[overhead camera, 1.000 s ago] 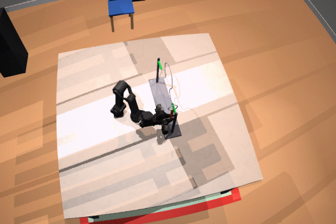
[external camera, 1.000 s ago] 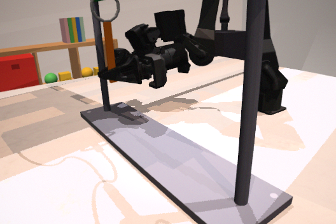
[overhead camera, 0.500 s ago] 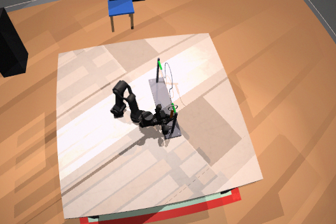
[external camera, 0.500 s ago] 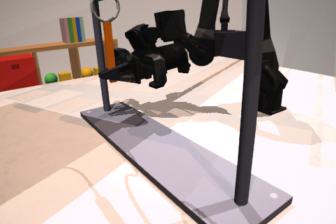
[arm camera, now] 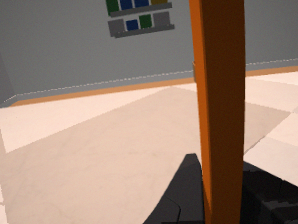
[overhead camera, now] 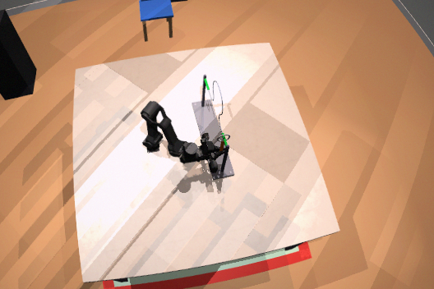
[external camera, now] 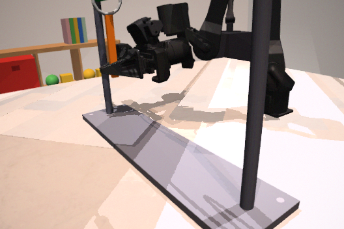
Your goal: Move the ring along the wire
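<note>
The ring (overhead camera: 229,136) (external camera: 116,10) surrounds the green part (overhead camera: 224,139) of the wire beside the near post (overhead camera: 224,163) (external camera: 107,88). Its orange handle (overhead camera: 222,145) (external camera: 110,32) (arm camera: 220,90) hangs down, nearly upright. My gripper (overhead camera: 222,152) (external camera: 109,66) (arm camera: 203,161) is shut on the lower part of the handle, close to that post; whether it touches the post cannot be told. The thin grey wire (overhead camera: 222,101) curves to the other green part (overhead camera: 207,84) at the far post (overhead camera: 204,94) (external camera: 254,97). The wire is mostly above the exterior view.
Both posts stand on a grey base plate (overhead camera: 205,119) (external camera: 155,140) on the table (overhead camera: 150,230). The arm (overhead camera: 168,133) reaches in from the side of the plate. A shelf (external camera: 54,47) with toys, a blue chair (overhead camera: 156,10) and a black speaker-like box (overhead camera: 11,57) are beyond the table.
</note>
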Tool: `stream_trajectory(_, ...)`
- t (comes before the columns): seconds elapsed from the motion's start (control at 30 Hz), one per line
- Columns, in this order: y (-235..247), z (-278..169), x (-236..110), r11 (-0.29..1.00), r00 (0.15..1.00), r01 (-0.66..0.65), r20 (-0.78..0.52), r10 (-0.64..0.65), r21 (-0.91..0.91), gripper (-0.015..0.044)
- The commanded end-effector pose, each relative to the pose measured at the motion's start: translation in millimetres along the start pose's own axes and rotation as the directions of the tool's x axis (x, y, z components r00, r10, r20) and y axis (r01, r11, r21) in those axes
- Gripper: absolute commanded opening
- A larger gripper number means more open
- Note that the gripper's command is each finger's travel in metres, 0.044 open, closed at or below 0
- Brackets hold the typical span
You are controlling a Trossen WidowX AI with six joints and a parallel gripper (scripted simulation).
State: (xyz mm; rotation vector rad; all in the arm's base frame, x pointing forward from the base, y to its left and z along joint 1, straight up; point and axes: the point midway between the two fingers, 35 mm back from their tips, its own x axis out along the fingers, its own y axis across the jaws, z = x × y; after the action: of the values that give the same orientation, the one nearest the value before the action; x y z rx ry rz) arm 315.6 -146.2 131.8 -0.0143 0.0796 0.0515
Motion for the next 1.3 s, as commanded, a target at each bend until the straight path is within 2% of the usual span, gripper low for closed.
stream_trajectory(0.0, 0.0, 4.3, -0.2, 1.000, 1.000, -0.003, 0.007, 0.003, -0.003, -0.0150)
stream_trajectory(1.27, 7.4, 4.4, 0.1, 1.000, 1.000, -0.008, 0.004, 0.008, -0.003, -0.0150)
